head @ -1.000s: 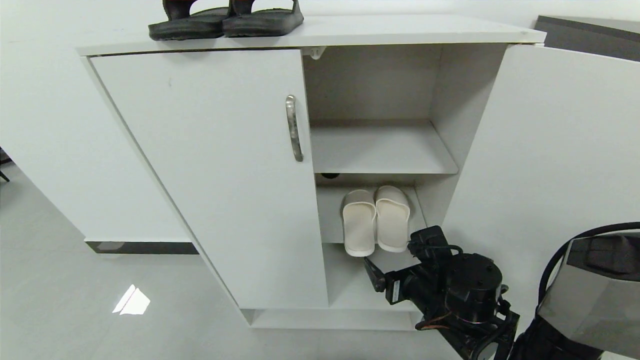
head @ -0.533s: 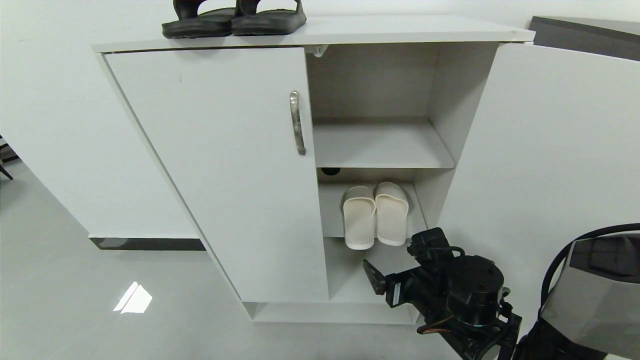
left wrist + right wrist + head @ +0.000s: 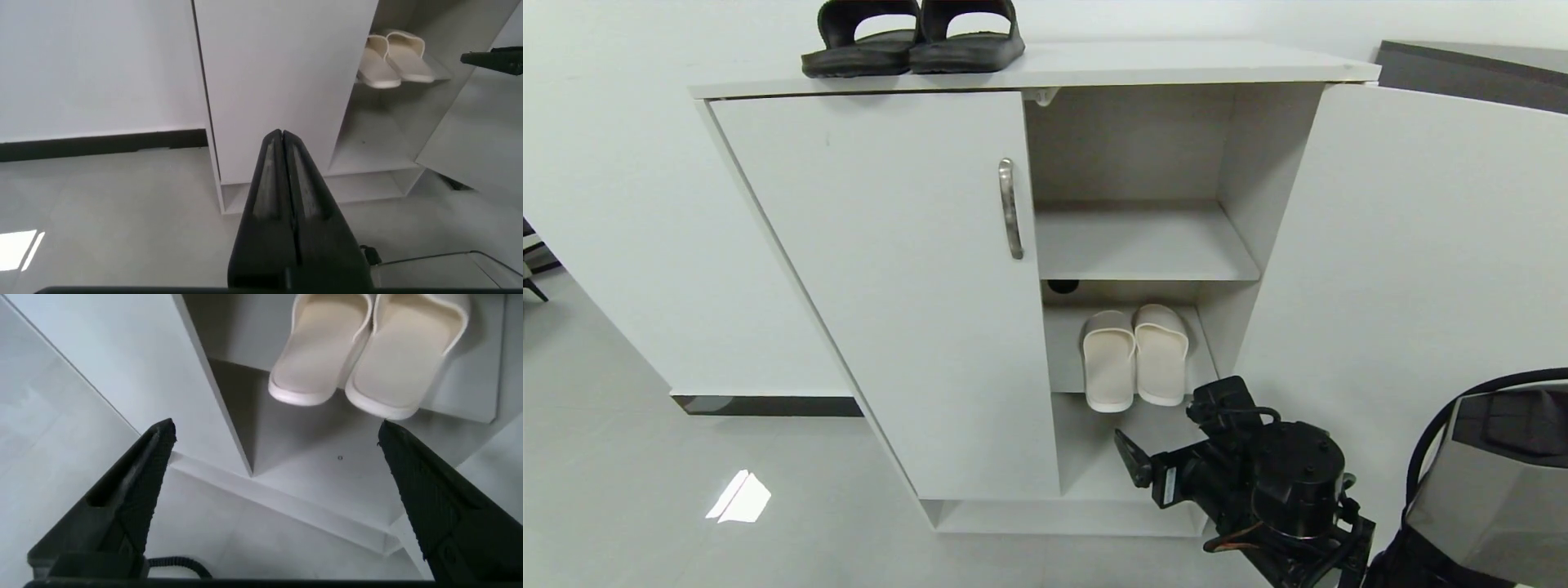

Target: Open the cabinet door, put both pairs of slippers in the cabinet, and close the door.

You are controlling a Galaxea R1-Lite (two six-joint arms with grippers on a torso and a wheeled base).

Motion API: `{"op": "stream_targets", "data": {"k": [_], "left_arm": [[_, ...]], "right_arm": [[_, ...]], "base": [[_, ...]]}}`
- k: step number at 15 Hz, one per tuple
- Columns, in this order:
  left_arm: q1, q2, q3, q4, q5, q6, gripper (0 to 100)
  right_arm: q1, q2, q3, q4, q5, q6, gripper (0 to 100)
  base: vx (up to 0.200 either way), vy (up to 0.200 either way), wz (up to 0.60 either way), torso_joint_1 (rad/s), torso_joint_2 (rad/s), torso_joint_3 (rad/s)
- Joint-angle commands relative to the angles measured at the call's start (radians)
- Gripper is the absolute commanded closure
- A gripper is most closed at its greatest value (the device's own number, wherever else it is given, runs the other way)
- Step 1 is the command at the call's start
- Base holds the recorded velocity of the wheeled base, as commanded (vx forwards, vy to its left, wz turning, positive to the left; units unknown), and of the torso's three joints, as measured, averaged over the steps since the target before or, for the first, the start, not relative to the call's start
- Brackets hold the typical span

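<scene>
**A:** Two pairs of slippers. White pair inside the cabinet, on the middle shelf. Side by side and touching, toes to the back, heels poking over the front edge.

**B:** And the black pair?

**A:** Up on the cabinet top, above the left door, likewise side by side.

**B:** Doors?

**A:** Left door shut, metal handle upright near its inner edge. Right door swung wide. Upper shelf above the white pair, bottom compartment below.

**B:** Grippers?

**A:** Right gripper low before the bottom compartment, just under the white pair, fingers spread wide, holding nothing. Left gripper over the floor in front of the left door, fingers pressed together, nothing between.

**B:** Room?

**A:** Glossy pale grey floor with a bright patch of light. Plain white wall behind, dark skirting along its foot.
</scene>
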Motion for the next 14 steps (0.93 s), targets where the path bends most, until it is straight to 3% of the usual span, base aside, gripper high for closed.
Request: {"op": "stream_targets", "data": {"k": [1, 10, 12, 14], "left_arm": [[0.0, 0.001, 0.0, 0.0, 0.0, 0.0, 100], [0.0, 0.001, 0.0, -0.001, 0.002, -0.001, 100], [0.001, 0.001, 0.0, 0.0, 0.002, 0.0, 100], [0.0, 0.001, 0.0, 0.0, 0.0, 0.0, 100]], "right_arm": [[0.002, 0.0, 0.002, -0.002, 0.0, 0.0, 0], [-0.001, 0.001, 0.019, -0.002, 0.017, 0.0, 0], [-0.004, -0.011, 0.056, -0.012, 0.055, 0.0, 0], [-0.003, -0.064, 0.151, -0.057, 0.204, 0.001, 0]], "base": [[0.0, 0.0, 0.0, 0.007, 0.0, 0.193], [0.0, 0.0, 0.0, 0.002, 0.0, 0.202], [0.0, 0.0, 0.0, -0.002, 0.0, 0.137], [0.0, 0.0, 0.0, 0.0, 0.0, 0.0]]}}
